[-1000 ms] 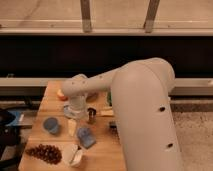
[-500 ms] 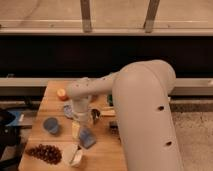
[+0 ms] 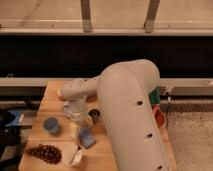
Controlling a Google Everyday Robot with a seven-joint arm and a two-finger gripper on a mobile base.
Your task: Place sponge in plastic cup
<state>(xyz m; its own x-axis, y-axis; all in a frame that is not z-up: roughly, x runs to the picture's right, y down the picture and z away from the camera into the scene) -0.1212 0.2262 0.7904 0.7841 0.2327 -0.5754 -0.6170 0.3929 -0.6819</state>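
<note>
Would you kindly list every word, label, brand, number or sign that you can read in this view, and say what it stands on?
None can be read.
No lettering shows on the sponge, the plastic cup, the metal cup or the table.
The gripper, fingers open, hangs over the table just behind the sponge and bears no readable mark; nor does the arm.

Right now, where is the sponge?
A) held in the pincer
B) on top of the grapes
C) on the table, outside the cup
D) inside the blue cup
C: the sponge lies on the table, apart from the blue cup, and the pincer hangs open just behind it, holding nothing.
</note>
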